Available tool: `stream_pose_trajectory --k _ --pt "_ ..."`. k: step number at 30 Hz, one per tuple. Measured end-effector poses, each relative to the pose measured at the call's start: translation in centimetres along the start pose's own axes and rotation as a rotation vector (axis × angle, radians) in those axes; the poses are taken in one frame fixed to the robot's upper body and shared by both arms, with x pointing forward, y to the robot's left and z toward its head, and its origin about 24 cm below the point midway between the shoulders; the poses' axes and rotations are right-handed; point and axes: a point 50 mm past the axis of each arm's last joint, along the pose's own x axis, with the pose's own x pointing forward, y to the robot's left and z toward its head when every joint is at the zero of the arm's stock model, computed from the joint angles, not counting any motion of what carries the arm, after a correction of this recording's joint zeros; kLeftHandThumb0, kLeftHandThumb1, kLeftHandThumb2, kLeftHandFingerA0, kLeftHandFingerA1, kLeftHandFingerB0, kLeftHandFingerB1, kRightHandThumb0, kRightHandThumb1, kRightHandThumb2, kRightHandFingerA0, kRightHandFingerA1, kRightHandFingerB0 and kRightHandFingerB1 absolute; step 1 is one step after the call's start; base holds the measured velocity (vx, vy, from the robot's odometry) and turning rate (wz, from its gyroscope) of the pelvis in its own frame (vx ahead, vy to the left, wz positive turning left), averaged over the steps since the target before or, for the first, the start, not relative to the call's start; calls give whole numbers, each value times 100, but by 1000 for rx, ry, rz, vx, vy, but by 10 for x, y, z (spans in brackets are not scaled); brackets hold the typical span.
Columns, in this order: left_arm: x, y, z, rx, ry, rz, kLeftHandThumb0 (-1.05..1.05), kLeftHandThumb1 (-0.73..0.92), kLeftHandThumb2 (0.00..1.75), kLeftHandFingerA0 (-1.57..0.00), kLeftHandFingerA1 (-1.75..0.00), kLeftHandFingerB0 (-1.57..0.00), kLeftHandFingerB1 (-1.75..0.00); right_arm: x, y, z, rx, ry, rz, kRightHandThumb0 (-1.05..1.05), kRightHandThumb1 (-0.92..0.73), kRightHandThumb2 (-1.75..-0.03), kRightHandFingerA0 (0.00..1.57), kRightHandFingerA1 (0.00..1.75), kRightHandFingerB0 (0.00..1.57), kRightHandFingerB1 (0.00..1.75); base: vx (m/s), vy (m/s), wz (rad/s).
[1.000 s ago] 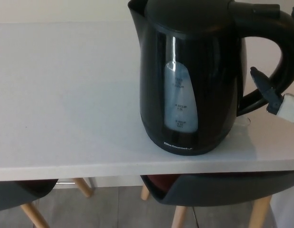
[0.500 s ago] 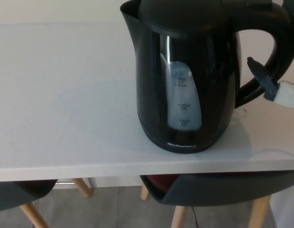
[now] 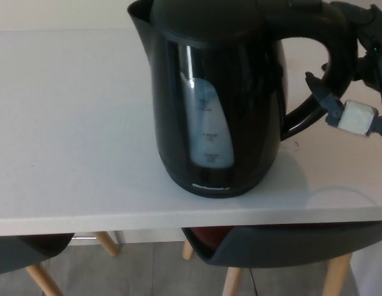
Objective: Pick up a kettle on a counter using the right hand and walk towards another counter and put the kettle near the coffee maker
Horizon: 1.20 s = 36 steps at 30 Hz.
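White counter (image 3: 73,135) fills our view from edge to edge, and on it stands the black kettle (image 3: 209,105), upright, its base close to the near edge. Since a second ago it has slid toward our left across the surface, spout leading, and our right hand (image 3: 354,80) has come further into frame with it. We read that as the grasp taking hold: the hand is at the handle (image 3: 329,74), one dark finger (image 3: 320,92) poking through the loop, more of the hand wrapped at the top right. We judge it clasped on the handle, though the base looks to be on the counter, so the lift is not yet made.

Now for what we can't see. Our left hand is out of frame. The kettle's lid is cut off by the top edge, and much of the right hand runs off the right side, so the firmness of the grip is hard to judge. Small print on the water gauge (image 3: 206,123) is unreadable. Below, dark chairs (image 3: 283,243) on wooden legs tuck under the counter. No coffee maker shows.
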Motion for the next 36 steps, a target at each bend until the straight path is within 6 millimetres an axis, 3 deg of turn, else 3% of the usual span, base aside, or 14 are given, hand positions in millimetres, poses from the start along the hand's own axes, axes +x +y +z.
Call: stream_pose_trajectory --k 3,4,8,9,14,15,21,22,24,30,36 --pt "0 0 0 0 -1 -1 -10 46 116 -157 -147 -136 -137 0 1 0 8 -5 5 -17 -63 -71 82 71 51 47 0 0 0" --pt "0 0 0 0 0 -2 -10 47 118 -157 -146 -134 -138 0 2 0 9 -7 7 -17 -66 -71 90 84 52 51 0 0 0" --pt "0 0 0 5 0 -8 -10 47 118 -157 -146 -134 -138 0 2 0 15 -8 13 -17 -66 -71 90 84 52 51 0 0 0" --pt "0 -1 0 6 -1 -9 -10 47 115 -157 -143 -139 -133 0 2 0 17 -8 15 -17 -71 -73 105 102 58 55 0 0 0" --pt "-1 -2 -2 11 5 -17 -10 47 115 -157 -143 -139 -133 2 2 -3 40 -4 6 -17 -71 -73 105 102 58 55 0 0 0" --pt "-1 -2 -2 11 7 -18 -10 49 115 -155 -142 -138 -133 3 2 -4 42 -5 5 -17 -68 -76 100 121 81 56 0 0 0" --pt "-4 -2 -5 28 12 -29 -10 50 115 -156 -144 -141 -135 10 6 -4 58 2 4 -17 -66 -78 100 127 87 59 0 0 0" --pt "-4 -2 -5 30 11 -31 -8 46 127 -157 -145 -135 -143 12 8 -3 63 5 6 -19 -67 -73 100 122 85 60 0 0 0" --pt "-5 -2 -6 34 11 -31 -8 47 118 -157 -145 -139 -135 17 15 -2 75 10 14 -19 -67 -74 100 120 85 60 0 0 0" --pt "-7 1 -9 39 17 -25 -10 48 116 -157 -144 -138 -135 27 31 6 106 10 31 -17 -64 -80 98 120 85 60 0 0 0" --pt "-9 0 -11 52 22 -30 -7 46 117 -157 -146 -138 -134 33 48 16 124 -2 55 -18 -63 -81 95 132 92 69 0 0 0"
